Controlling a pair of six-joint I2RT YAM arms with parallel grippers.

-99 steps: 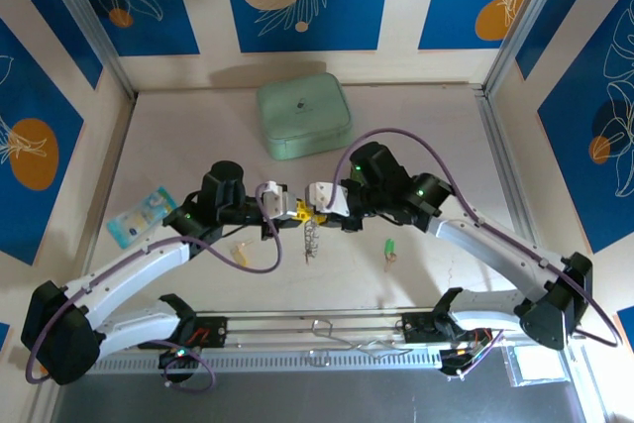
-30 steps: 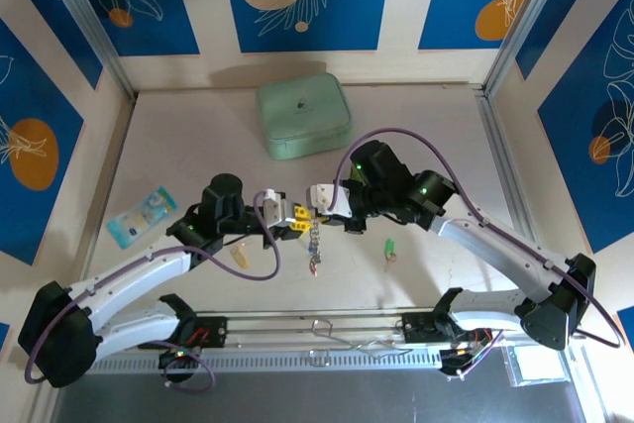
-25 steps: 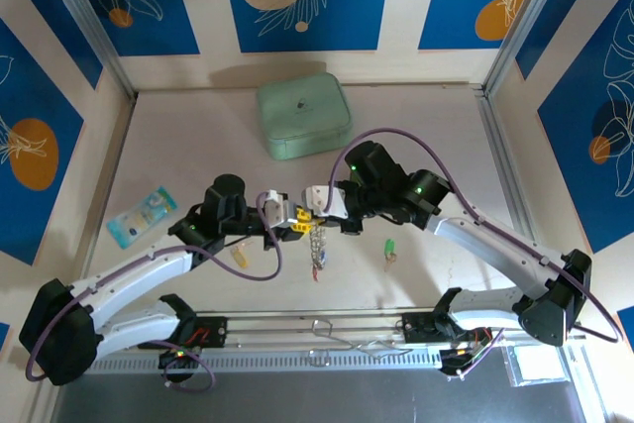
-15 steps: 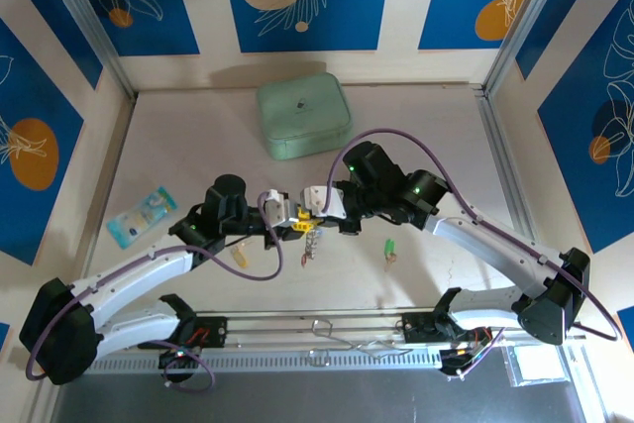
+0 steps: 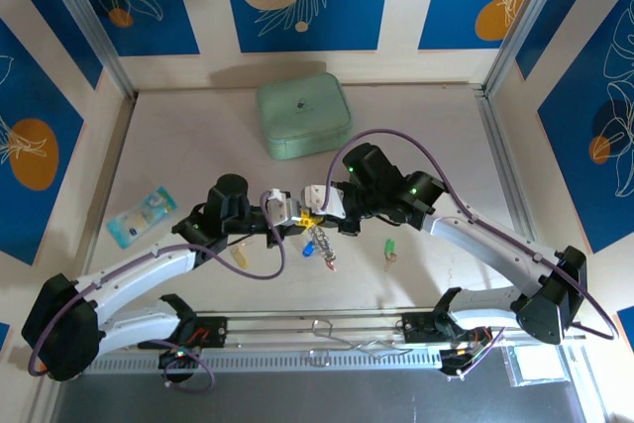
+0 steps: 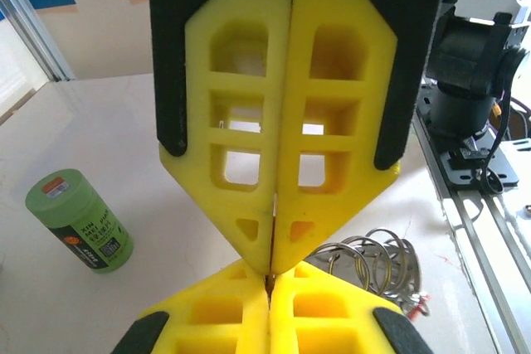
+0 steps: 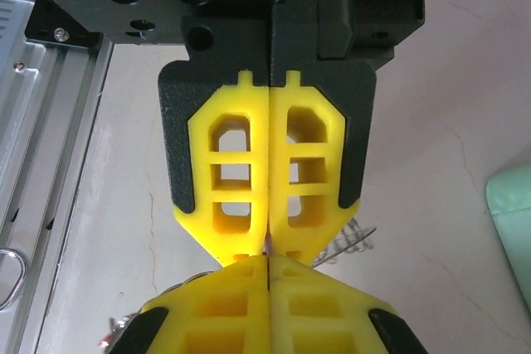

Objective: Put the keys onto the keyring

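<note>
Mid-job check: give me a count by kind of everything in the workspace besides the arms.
Mint-green case: 1
Blue packet: 1
Green cylinder: 1
Keyring: 1
Keys I can make out: 2, the blue key and the green key
Small pale yellow piece, too small to name: 1
Total: 7

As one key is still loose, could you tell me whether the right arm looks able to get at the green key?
Probably yes: the green key lies uncovered on the table beside the right arm, though its jaws are shut.
</note>
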